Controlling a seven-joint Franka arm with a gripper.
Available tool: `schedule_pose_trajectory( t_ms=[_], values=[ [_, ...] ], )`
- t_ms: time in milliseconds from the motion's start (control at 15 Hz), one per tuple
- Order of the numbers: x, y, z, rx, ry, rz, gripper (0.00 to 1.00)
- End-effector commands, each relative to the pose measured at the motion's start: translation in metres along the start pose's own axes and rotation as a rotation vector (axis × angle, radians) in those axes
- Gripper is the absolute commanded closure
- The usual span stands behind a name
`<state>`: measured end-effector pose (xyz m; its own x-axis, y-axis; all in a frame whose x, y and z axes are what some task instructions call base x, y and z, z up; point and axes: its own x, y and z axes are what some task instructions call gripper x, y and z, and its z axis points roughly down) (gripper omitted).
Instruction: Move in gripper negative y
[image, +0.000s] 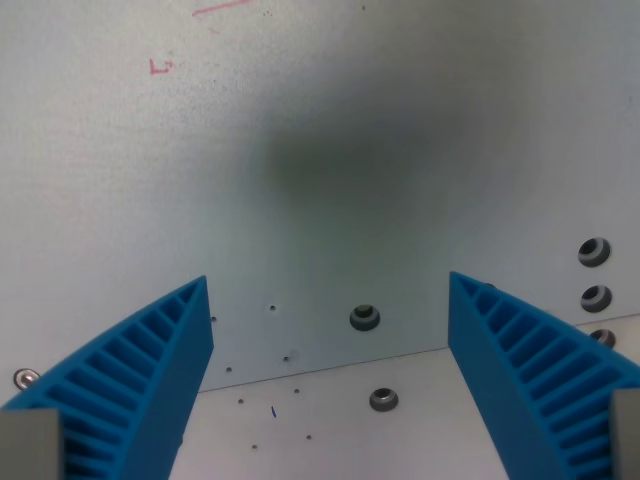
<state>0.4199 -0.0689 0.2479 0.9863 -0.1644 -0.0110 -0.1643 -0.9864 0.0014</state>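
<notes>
My gripper (328, 290) hangs over a pale grey table top (320, 120) and stands open. Its two blue ribbed fingers (150, 380) rise from the bottom corners of the wrist view, one at the left and one at the right (530, 370). The wide gap between them holds nothing. A soft dark shadow lies on the table ahead of the fingers.
Bolt holes dot the table: one (365, 318) between the fingers, one (383, 400) below it, a column (595, 252) at the right edge. A seam between plates (320, 370) runs across the lower part. Red pen marks (160, 66) sit at the upper left.
</notes>
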Motion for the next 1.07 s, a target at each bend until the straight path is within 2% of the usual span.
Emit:
schedule_pose_trajectory(
  t_ms=[67, 1067],
  values=[
    [0.000, -0.005, -0.002, 0.000, 0.004, 0.000, 0.00],
    [0.000, -0.080, -0.002, 0.000, 0.004, 0.000, 0.00]
  ],
)
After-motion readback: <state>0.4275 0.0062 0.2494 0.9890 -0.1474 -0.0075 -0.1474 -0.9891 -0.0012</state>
